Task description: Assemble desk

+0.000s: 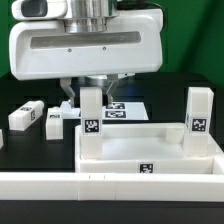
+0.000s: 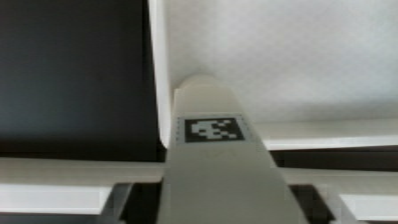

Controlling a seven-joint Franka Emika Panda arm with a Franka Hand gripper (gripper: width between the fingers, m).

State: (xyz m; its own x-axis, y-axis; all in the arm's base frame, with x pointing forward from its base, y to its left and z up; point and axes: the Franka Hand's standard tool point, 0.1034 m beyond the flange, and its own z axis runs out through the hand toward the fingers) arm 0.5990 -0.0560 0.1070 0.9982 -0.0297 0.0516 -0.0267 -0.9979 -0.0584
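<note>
**Desk slab** (image 1: pixel 125 150): white, raised rim, flat on the black table (image 1: pixel 30 150).
**Leg A** (image 1: pixel 91 112): tagged, upright at the slab's near corner on the exterior view's left.
**Leg B** (image 1: pixel 197 120): upright at the slab's near corner on the exterior view's right.
**Loose legs** (image 1: pixel 25 116): two, lying on the table off the slab's end on the exterior view's left.
**Hand** (image 1: pixel 90 98): straddles leg A and clamps it.

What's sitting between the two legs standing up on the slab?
Nothing. The exterior view shows only bare slab between that view's left leg and right leg.
</note>
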